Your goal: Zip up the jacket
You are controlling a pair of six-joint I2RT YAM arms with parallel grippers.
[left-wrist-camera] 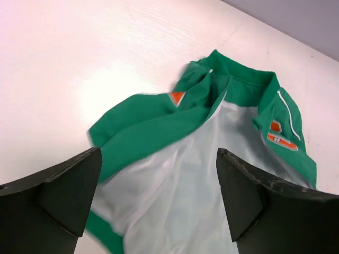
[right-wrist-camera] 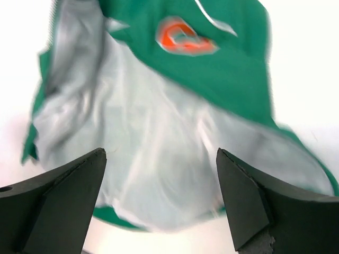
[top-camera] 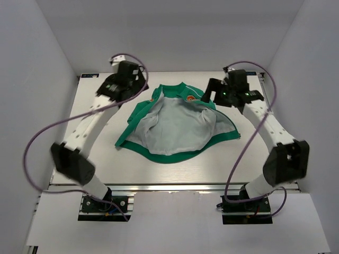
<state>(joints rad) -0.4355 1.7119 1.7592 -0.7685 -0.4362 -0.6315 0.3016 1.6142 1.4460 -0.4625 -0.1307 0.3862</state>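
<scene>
Two sets of jaws are held wide and empty, left gripper (left-wrist-camera: 159,153) and right gripper (right-wrist-camera: 160,153), by the unzipped jacket (top-camera: 177,127).

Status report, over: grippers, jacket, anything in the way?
Left gripper open, empty. Right gripper open, empty. Jacket unzipped, spread open, lining up. No obstacle seen.

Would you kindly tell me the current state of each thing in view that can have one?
jacket: unzipped, front spread open, grey lining facing up, lying on the table.
left pincer: open, holding nothing.
right pincer: open, holding nothing.
</scene>
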